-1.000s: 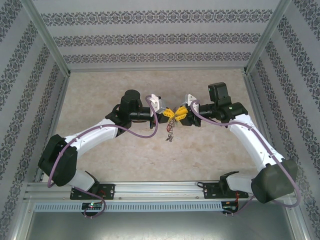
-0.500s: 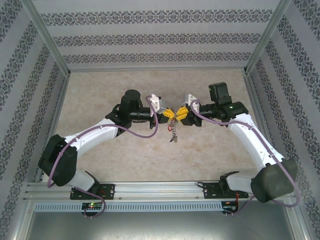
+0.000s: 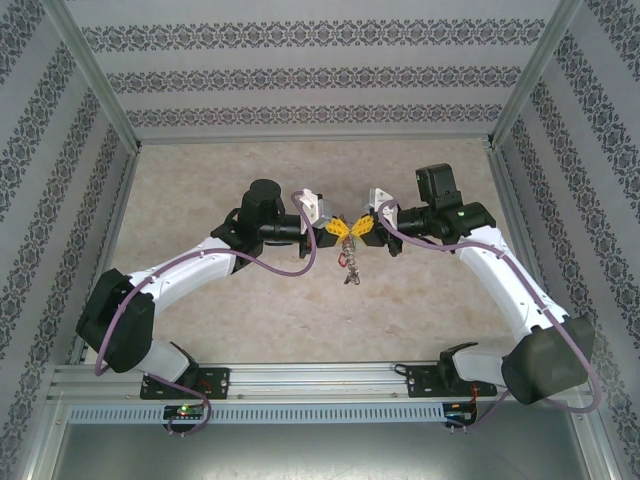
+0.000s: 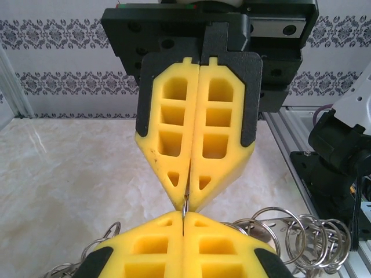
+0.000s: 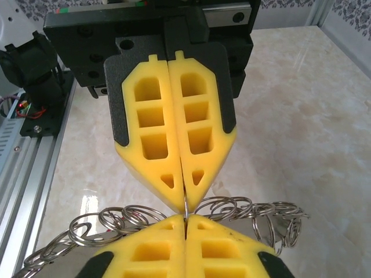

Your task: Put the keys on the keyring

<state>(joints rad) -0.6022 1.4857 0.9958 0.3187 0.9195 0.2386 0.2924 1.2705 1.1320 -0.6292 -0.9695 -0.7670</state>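
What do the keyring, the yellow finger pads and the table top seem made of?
Keyring: bare metal wire, shiny, bright glints. Yellow finger pads: probably foam or soft plastic, matte, moulded hollows. Table top: marble-look, glossy reflections; stone or laminate unclear.

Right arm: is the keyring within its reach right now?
Looks like yes: the right gripper is already shut on a wire of the keyring, tip to tip with the left gripper, which pinches the same wire.

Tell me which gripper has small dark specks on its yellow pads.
The right gripper: dark specks dot one yellow pad's edge, while the left gripper looks clean.
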